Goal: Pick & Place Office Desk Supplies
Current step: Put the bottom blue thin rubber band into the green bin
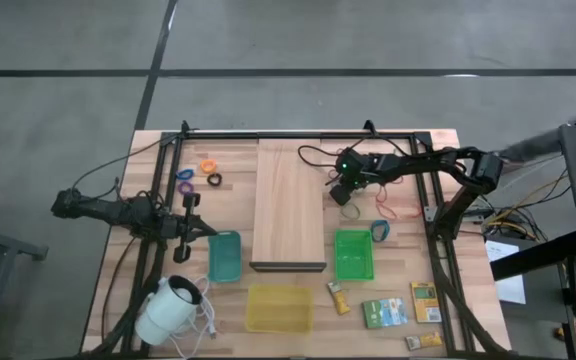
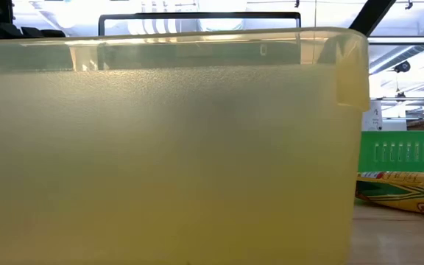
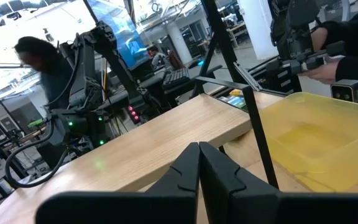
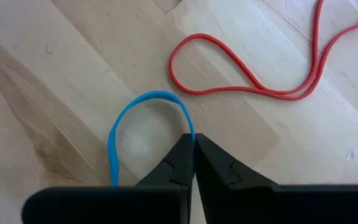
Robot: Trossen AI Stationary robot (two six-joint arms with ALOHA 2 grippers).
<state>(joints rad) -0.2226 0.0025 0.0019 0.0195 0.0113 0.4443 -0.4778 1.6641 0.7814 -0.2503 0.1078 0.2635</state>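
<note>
My right gripper point(image 1: 346, 192) is low over the table just right of the long board, shut on a blue rubber band point(image 4: 143, 127). A red rubber band point(image 4: 247, 68) lies flat on the wood beside it, also seen in the high view point(image 1: 384, 207). A blue ring point(image 1: 380, 232) lies by the green bin. Orange point(image 1: 207, 166), purple point(image 1: 184, 176) and black point(image 1: 214, 180) rings lie at the far left. Yellow-green packets point(image 1: 384, 312) lie at the near right. My left gripper point(image 3: 199, 163), shut and holding nothing, waits by the teal bin point(image 1: 224, 256). My right gripper pinches the blue rubber band between its two fingers on one strand of the loop point(image 4: 191, 134), coming from above and pointing down. The rest of the loop curves out ahead of the fingertips, slack. Whether it is off the wood I cannot tell.
The pale board point(image 1: 288, 205) runs down the table's middle. The green bin point(image 1: 353, 255) sits near the right gripper, and the yellow bin point(image 1: 279, 307) at the near edge fills the low view point(image 2: 168, 147). A white corded device point(image 1: 168, 310) lies near left. A person stands beyond the table point(image 3: 39, 56).
</note>
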